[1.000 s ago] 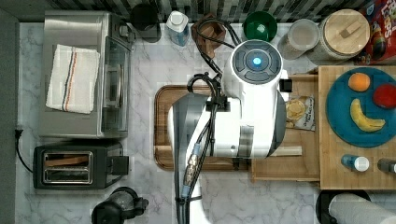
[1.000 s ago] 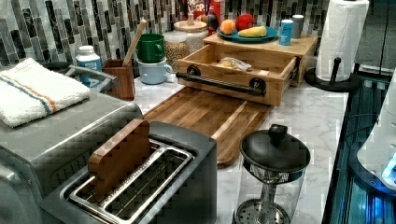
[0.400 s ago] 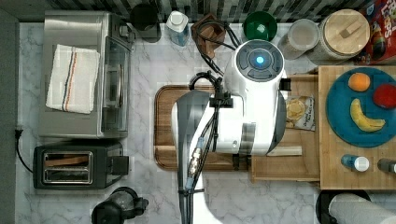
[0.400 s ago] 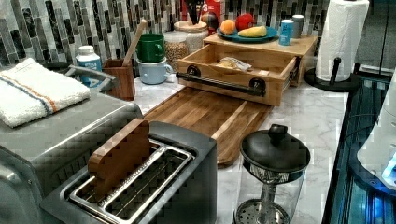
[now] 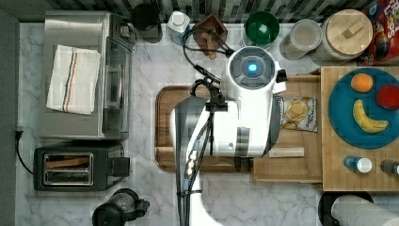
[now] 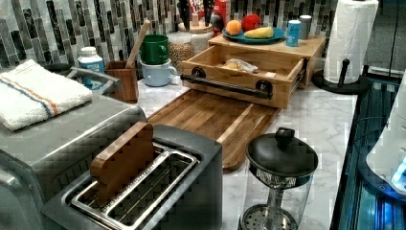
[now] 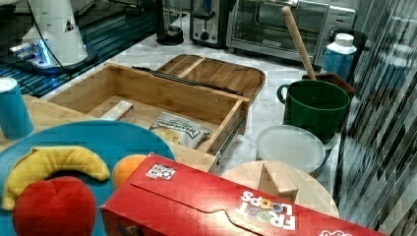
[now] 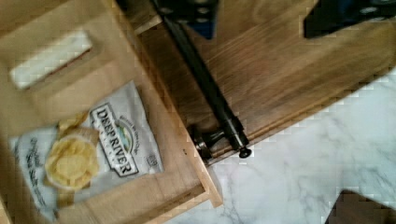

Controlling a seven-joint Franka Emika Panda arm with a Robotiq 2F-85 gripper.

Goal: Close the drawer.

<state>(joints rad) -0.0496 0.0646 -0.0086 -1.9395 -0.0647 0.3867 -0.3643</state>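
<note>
On the marble counter, the shallow light-wood drawer (image 6: 244, 72) stands pulled well out of its wooden cabinet, its front panel and long black bar handle (image 8: 212, 100) reaching over the darker brown cutting board (image 6: 210, 115). Inside lie a bag of potato chips (image 8: 88, 154) and a small pale wooden block (image 7: 118, 110). Above the drawer, the flat wooden top bears a blue plate (image 5: 346, 117) with a banana, an orange and a red fruit.

Seen from the top view, the white robot arm (image 5: 235, 122) hangs over the drawer's front edge and the board. From the wrist view, two dark shapes that look like the gripper's fingers (image 8: 345, 14) sit spread well apart above the handle and board, gripping nothing; this is my reading, as little of them shows.

By my judgement the closing has hardly begun: the drawer remains fully open, nothing presses on its front, and the whole push inward is left.
</note>
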